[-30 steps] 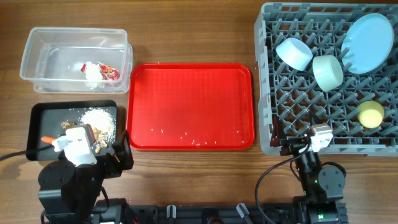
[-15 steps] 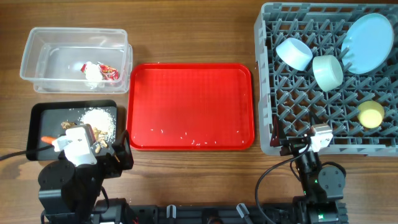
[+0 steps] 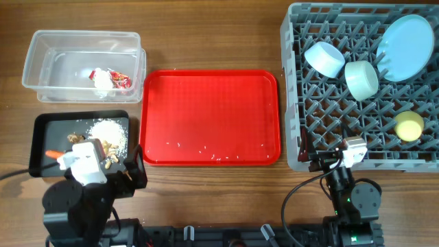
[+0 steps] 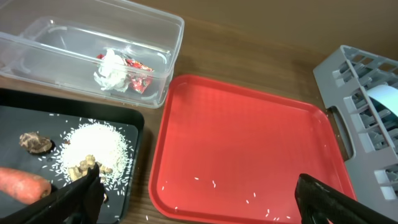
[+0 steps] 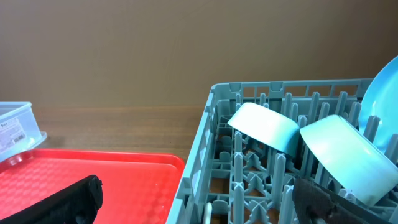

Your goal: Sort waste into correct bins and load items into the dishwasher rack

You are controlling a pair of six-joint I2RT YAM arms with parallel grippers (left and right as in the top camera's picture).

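Note:
The grey dishwasher rack (image 3: 305,103) holds the light-blue plate (image 3: 406,46), the pale bowl (image 3: 324,58), the mint-green bowl (image 3: 361,79) and the yellow cup (image 3: 409,125). The clear tub (image 3: 48,48) holds the red-and-white wrapper (image 3: 122,81) and the white tissue (image 3: 102,81). The black tray (image 3: 44,125) holds rice (image 3: 111,133), brown scraps (image 3: 74,138) and the carrot (image 3: 51,154). My left gripper (image 4: 199,208) is open and empty by the tray's near right corner. My right gripper (image 5: 199,205) is open and empty at the rack's near left corner. A thin white piece (image 5: 209,210) stands inside that corner; I cannot tell whether it is the spoon.
The flat red tray (image 3: 211,110) lies in the middle between the black tray and the rack, with a few rice crumbs (image 3: 206,147) along its near side. Both arm bases stand at the table's front edge.

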